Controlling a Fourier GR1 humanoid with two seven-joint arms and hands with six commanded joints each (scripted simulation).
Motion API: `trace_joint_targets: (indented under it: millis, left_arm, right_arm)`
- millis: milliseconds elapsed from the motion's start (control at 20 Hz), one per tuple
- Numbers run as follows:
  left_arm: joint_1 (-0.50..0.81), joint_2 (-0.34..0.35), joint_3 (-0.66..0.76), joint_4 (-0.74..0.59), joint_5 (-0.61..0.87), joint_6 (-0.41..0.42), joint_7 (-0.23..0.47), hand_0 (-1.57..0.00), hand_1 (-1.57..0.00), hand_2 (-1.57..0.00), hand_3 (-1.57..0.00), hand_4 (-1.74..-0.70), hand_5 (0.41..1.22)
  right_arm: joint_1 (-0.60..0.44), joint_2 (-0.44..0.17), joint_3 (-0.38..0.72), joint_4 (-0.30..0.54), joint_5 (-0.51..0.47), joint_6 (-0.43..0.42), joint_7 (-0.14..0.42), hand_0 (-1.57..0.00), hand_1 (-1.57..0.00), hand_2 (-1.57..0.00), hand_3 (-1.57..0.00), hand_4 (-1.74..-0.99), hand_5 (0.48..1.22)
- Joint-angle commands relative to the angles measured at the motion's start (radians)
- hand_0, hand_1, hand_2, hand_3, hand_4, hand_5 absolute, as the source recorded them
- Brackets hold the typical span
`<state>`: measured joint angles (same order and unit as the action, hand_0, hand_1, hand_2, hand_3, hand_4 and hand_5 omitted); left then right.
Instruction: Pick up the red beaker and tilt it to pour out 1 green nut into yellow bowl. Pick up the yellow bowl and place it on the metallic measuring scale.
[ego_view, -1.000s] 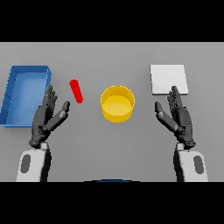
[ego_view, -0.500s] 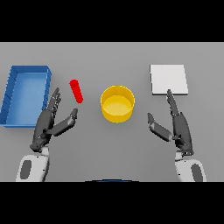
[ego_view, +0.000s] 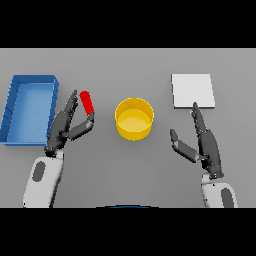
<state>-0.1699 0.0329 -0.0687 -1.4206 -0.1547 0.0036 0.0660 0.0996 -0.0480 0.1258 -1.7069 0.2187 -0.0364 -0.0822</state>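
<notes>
The red beaker (ego_view: 87, 102) stands on the table left of centre, a slim red cylinder. The yellow bowl (ego_view: 134, 118) sits in the middle of the table. The measuring scale (ego_view: 193, 90) is a pale square plate at the back right. My left hand (ego_view: 64, 126) is open just left of the beaker, fingers stretched toward it and thumb below it, not closed round it. My right hand (ego_view: 204, 141) is open at the right, in front of the scale, thumb spread toward the bowl. No green nut shows.
A blue open tray (ego_view: 29, 108) lies at the far left, beside my left hand.
My left hand has moved forward and right, up to the red beaker. My right hand has drawn back a little and spread its thumb.
</notes>
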Motion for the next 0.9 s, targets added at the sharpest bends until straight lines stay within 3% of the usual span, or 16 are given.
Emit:
trace_joint_targets:
  millis: [0,250,450,500,750,850]
  left_arm:
    - [-0.021,-0.001,0.006,0.047,-0.007,0.003,-0.009,0.00,0.00,0.00,0.00,-1.38,0.738]
    - [-0.120,-0.008,0.052,0.215,0.005,0.010,-0.060,0.00,0.00,0.00,0.00,-1.34,0.717]
    - [-0.198,-0.008,0.075,0.299,0.006,0.018,-0.086,0.00,0.00,0.00,0.00,-1.32,0.713]
    - [-0.217,-0.012,0.079,0.328,0.006,0.019,-0.089,0.00,0.00,0.00,0.00,-1.32,0.711]
    - [-0.298,-0.003,0.100,0.407,0.009,0.012,-0.089,0.00,0.00,0.00,0.00,-1.32,0.708]
    - [-0.323,-0.003,0.107,0.453,0.006,0.009,-0.120,0.00,0.00,0.00,0.00,-1.33,0.715]
  right_arm:
    - [0.009,-0.003,0.000,-0.004,-0.009,0.009,-0.010,0.00,0.00,0.00,0.00,-1.321,0.683]
    - [0.009,-0.001,-0.004,-0.017,-0.012,0.004,-0.003,0.00,0.00,0.00,0.00,-1.341,0.689]
    - [-0.011,-0.002,-0.017,0.010,-0.026,0.008,0.004,0.00,0.00,0.00,0.00,-1.336,0.688]
    - [0.002,-0.001,-0.007,-0.001,-0.018,0.009,-0.015,0.00,0.00,0.00,0.00,-1.333,0.687]
    - [-0.007,-0.003,-0.017,-0.008,-0.028,0.007,0.009,0.00,0.00,0.00,0.00,-1.320,0.683]
    - [0.009,-0.002,-0.011,-0.011,-0.021,0.007,0.001,0.00,0.00,0.00,0.00,-1.311,0.682]
